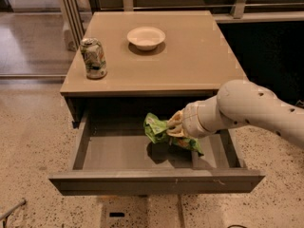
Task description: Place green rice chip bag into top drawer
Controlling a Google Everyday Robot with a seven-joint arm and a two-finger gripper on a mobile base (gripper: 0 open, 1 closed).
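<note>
Gripper: the two-finger gripper (pixel 175 126) sits over the open drawer at the end of a thick white arm (pixel 247 110) that reaches in from the right.
Grip: the fingers are closed on the snack bag.
Green rice chip bag: the crumpled green rice chip bag (pixel 159 129) hangs from the gripper, mostly to its left and just below it, above the drawer floor.
Shadow: a dark patch (pixel 161 153) lies on the drawer floor below the gripper.
Top drawer: the top drawer (pixel 156 182) is pulled out beneath the gripper, its front panel nearest the viewer.
Table: the tan table (pixel 190 61) lies behind the gripper.
Bowl: a pale bowl (pixel 146 37) stands far behind the gripper, slightly left.
Can: a crushed can (pixel 93 58) stands behind the gripper, well to its left.
</note>
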